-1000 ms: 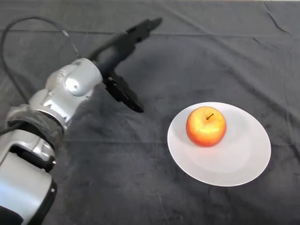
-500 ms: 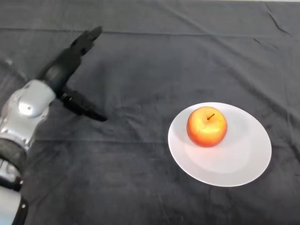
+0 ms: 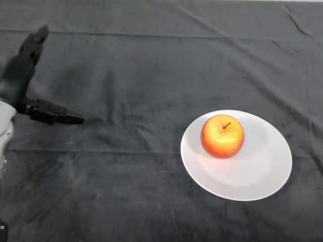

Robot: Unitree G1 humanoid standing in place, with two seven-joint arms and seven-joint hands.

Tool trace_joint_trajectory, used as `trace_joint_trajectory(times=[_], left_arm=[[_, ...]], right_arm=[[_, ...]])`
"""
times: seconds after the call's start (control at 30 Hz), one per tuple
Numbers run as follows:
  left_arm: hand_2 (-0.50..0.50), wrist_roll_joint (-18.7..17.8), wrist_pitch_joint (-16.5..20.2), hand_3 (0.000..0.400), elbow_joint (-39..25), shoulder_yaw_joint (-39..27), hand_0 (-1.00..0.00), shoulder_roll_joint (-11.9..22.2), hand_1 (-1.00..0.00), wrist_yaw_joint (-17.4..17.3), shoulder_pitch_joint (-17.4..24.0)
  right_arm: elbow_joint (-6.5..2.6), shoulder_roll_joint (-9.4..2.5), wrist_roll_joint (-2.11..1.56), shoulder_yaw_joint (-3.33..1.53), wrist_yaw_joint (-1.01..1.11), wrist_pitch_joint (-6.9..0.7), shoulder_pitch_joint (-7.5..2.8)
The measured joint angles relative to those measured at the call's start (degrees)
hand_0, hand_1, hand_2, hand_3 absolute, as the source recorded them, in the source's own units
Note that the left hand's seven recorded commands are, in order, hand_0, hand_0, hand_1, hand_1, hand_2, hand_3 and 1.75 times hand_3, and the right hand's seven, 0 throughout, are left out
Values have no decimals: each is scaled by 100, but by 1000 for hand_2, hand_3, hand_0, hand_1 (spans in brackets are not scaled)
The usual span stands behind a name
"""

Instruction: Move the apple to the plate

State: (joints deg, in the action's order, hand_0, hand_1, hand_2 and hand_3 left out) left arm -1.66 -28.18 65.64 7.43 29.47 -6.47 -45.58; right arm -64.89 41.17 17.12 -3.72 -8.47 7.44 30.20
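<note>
A red and yellow apple [image 3: 222,136] stands upright on a white plate [image 3: 262,171] at the right of the table, a little left of the plate's middle. My left hand [image 3: 17,78] is at the far left edge of the view, far from the apple. Its fingers are straight and its thumb sticks out to the right, and it holds nothing.
A dark wrinkled cloth [image 3: 151,75] covers the whole table.
My left arm has drawn back to the left, from the table's upper middle to the left edge of the view. The apple and plate have not moved.
</note>
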Motion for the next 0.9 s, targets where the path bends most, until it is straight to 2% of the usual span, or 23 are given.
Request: trace_joint_trajectory(times=[0.13,0.43,0.9], left_arm=[[0,-128,47,0,0,-241,0,60,0,-2,64],[0,-460,132,0,-1,-819,0,198,0,-18,519],[0,-935,277,0,2,-1607,0,723,0,-22,1003]], right_arm=[[0,-1,-1,-1,0,0,-1],[0,-7,-1,-4,0,-1,-5],[-1,-12,0,-5,0,-5,-16]])
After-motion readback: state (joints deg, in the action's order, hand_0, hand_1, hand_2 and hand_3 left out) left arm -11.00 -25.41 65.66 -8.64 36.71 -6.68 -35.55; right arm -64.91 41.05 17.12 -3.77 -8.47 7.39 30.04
